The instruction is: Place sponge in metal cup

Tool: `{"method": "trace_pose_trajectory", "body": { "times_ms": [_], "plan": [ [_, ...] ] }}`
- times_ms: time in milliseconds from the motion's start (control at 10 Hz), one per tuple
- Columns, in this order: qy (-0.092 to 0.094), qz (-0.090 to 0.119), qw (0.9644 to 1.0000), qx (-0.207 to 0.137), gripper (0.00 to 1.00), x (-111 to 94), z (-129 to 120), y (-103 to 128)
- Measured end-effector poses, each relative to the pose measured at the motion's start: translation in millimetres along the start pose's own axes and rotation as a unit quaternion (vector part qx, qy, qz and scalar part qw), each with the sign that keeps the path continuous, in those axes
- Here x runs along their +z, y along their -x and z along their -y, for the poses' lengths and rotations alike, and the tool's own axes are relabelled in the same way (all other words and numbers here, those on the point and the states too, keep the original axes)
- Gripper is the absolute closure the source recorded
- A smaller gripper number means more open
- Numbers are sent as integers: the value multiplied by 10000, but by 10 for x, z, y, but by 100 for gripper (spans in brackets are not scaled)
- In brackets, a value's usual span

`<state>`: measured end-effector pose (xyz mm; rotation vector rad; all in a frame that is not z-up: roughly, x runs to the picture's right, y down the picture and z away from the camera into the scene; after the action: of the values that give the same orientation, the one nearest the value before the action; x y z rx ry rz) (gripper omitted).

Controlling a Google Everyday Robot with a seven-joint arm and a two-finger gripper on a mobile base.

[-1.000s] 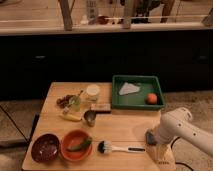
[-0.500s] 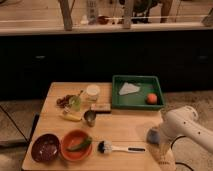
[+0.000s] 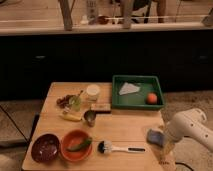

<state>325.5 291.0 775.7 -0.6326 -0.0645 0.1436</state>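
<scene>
While my arm is swinging further off the table's right edge than a second ago, my gripper (image 3: 161, 141) is sitting by the sponge (image 3: 154, 137) near the front right corner; whether it is grasping, I cannot tell. The cup (image 3: 90, 117) is waiting left of centre. No writing is readable.

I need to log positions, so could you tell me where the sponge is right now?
The sponge lies at the table's right edge, right of the brush, with the gripper just beyond it.
</scene>
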Motion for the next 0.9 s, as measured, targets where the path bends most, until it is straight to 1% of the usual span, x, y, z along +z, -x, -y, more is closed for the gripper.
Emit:
{"method": "trace_pose_trajectory", "body": {
  "times_ms": [300, 500, 600, 700, 900],
  "plan": [
    [17, 9, 10000, -59, 67, 40, -13, 53],
    [38, 14, 9999, -137, 87, 59, -17, 126],
    [45, 6, 9999, -167, 94, 64, -16, 154],
    [49, -10, 9998, -198, 100, 64, -18, 179],
    [53, -29, 9997, -236, 100, 63, -24, 198]
  ]
}}
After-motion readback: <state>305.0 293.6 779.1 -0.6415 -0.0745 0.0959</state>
